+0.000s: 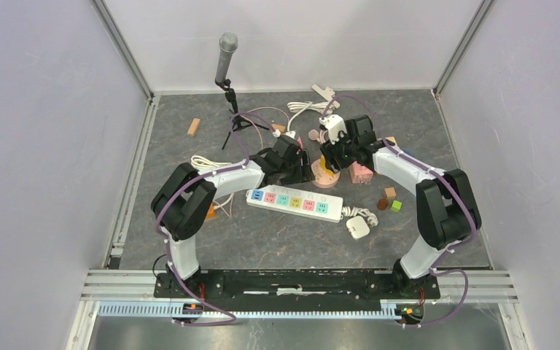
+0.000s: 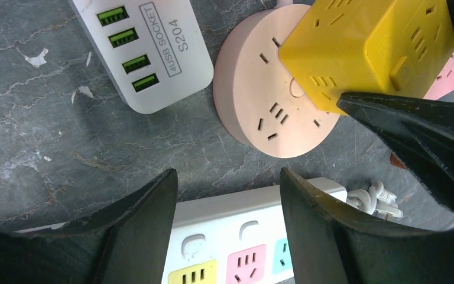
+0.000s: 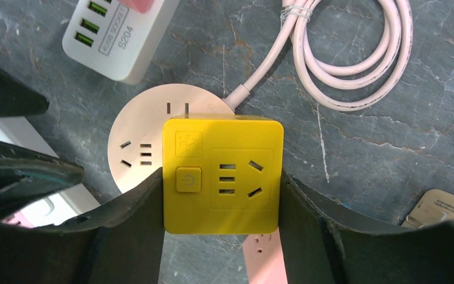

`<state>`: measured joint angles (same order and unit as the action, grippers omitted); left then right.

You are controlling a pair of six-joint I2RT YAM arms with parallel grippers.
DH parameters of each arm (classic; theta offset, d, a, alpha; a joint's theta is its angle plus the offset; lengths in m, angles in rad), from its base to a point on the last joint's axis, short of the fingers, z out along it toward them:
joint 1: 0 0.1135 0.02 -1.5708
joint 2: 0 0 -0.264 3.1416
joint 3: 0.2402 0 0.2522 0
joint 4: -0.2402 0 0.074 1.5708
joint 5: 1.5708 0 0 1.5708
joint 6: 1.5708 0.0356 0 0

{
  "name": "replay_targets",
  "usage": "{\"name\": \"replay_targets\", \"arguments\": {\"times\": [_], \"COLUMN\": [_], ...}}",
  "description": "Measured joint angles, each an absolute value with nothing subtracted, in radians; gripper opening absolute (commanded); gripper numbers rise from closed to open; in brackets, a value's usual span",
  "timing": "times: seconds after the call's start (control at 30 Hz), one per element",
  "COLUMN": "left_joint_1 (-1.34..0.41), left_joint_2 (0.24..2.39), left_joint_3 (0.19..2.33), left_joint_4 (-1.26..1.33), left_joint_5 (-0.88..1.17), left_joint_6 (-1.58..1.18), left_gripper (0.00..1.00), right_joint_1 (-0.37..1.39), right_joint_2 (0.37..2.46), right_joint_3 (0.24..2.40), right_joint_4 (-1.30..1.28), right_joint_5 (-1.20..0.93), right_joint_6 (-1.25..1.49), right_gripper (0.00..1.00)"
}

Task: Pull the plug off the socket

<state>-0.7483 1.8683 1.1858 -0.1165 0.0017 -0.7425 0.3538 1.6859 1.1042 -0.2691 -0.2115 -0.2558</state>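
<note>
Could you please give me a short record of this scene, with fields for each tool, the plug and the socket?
left tool: open, empty, over the table beside the round pink socket
right tool: shut on the yellow cube plug
yellow cube plug: over the round pink socket; whether seated, cannot tell
nearby: white USB strip marked S204

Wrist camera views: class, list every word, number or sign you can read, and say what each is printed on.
"4USB SOCKET S204": on the white USB block, legible in both wrist views.
Power symbol, no words: on the button of the yellow cube.
Faint embossed emblem above that button: not clear enough to make out.
Print on the beige card at the right wrist view's edge: too small to read.
Top view: nothing legible.
</note>
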Motion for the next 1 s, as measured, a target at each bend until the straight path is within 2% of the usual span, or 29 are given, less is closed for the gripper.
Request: {"name": "replay_targets", "arguments": {"times": [0.07,0.2,0.23,0.43,0.5,0.57,0.63,0.7,0.83,0.93,1.0], "left_joint_1": [-0.748,-0.748,-0.747,-0.747,-0.747,-0.747,-0.747,-0.747,-0.746,-0.746,-0.746], "left_joint_2": [1.868,1.867,1.867,1.917,1.936,1.956,1.978,1.997,2.027,2.035,2.035], "left_joint_3": [1.184,1.184,1.184,1.242,1.258,1.278,1.295,1.308,1.340,1.351,1.351], "left_joint_4": [-0.117,-0.108,-0.108,-0.127,-0.137,-0.154,-0.172,-0.186,-0.194,-0.189,-0.189], "left_joint_5": [0.001,0.014,0.022,0.046,0.049,0.049,0.047,0.046,0.049,0.052,0.052], "left_joint_6": [-0.744,-0.770,-0.780,-0.823,-0.834,-0.842,-0.849,-0.850,-0.859,-0.861,-0.861], "left_gripper": [0.70,0.69,0.69,0.66,0.65,0.65,0.65,0.64,0.57,0.55,0.52], "right_joint_1": [0.373,0.416,0.423,0.438,0.439,0.439,0.439,0.438,0.437,0.436,0.436], "right_joint_2": [1.670,1.622,1.617,1.615,1.615,1.615,1.615,1.616,1.621,1.621,1.621], "right_joint_3": [1.073,0.998,0.990,0.984,0.984,0.983,0.983,0.983,0.983,0.983,0.982], "right_joint_4": [-0.228,-0.158,-0.150,-0.137,-0.140,-0.144,-0.144,-0.144,-0.141,-0.136,-0.134], "right_joint_5": [-0.181,-0.114,-0.104,-0.048,-0.031,-0.016,-0.007,-0.007,-0.020,-0.028,-0.029], "right_joint_6": [-0.216,-0.132,-0.118,-0.055,-0.043,-0.034,-0.029,-0.024,-0.022,-0.022,-0.022], "right_gripper": [0.35,0.43,0.46,0.81,0.85,0.86,0.81,0.68,0.34,0.01,0.00]}}
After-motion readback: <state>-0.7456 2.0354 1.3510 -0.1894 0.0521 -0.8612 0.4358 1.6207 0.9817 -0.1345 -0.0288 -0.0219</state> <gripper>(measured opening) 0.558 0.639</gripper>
